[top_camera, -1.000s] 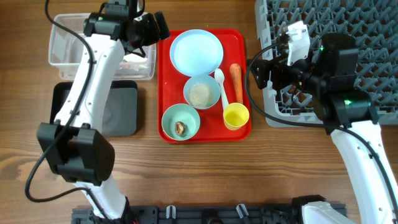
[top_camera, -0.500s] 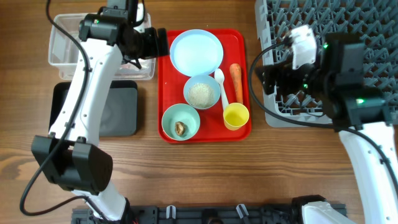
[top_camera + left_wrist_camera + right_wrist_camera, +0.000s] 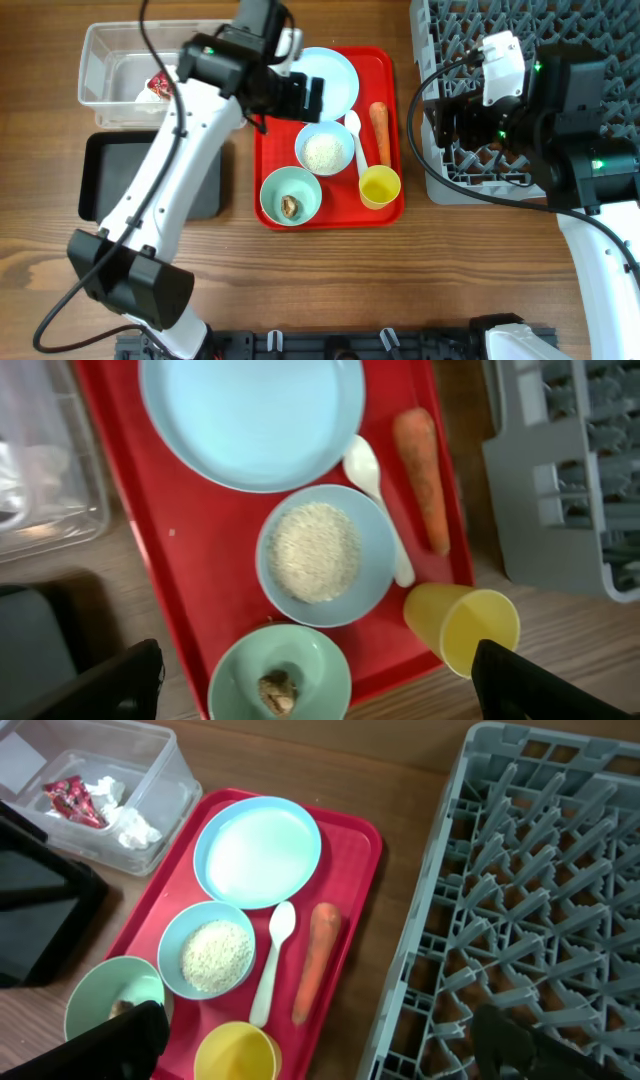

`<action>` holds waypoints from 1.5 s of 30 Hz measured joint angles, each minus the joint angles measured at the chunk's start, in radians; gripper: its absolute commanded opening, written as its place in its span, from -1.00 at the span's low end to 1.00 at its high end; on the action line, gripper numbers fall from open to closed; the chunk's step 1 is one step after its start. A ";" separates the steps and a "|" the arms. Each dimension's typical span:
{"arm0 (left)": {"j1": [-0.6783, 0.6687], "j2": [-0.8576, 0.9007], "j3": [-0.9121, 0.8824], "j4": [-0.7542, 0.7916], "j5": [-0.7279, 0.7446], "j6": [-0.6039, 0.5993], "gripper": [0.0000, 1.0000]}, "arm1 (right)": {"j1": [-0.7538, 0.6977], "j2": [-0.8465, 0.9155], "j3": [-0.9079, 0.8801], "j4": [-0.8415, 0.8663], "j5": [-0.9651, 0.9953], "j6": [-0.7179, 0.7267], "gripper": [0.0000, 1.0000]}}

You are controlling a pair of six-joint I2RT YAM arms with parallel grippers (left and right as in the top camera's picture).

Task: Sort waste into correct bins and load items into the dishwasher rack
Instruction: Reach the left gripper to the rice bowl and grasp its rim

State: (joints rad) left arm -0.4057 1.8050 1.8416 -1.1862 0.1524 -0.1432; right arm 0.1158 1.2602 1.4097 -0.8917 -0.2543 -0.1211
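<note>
Your left gripper [image 3: 315, 672] swung off clear tub [image 3: 105, 45], now above red tray [image 3: 340, 205], jaws apart, empty. Right gripper [image 3: 318, 1038] apart too. Watch rice bowl [image 3: 378, 560]: clipped rim scatters grains [image 3: 315, 550].

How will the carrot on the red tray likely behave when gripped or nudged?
The carrot looks solid and stiff, so it probably won't bend. Its round, tapered body may roll or pivot on the smooth red tray if nudged. The white spoon lies close beside it, so a wide grasp could bump that.
</note>
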 measured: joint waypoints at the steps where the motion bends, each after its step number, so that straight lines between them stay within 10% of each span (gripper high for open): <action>1: -0.016 0.000 0.000 0.000 0.000 0.000 0.94 | 0.000 0.000 0.000 -0.002 0.000 0.000 0.99; 25: -0.209 0.253 0.000 0.059 -0.097 -0.091 0.82 | -0.128 0.121 0.000 0.031 0.223 0.305 0.99; 45: -0.227 0.458 0.000 0.207 -0.136 -0.102 -0.07 | -0.229 0.121 0.000 -0.018 0.240 0.341 0.99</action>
State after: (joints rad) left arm -0.6327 2.2631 1.8416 -0.9791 0.0162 -0.2455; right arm -0.1131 1.3815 1.4097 -0.9096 -0.0139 0.2199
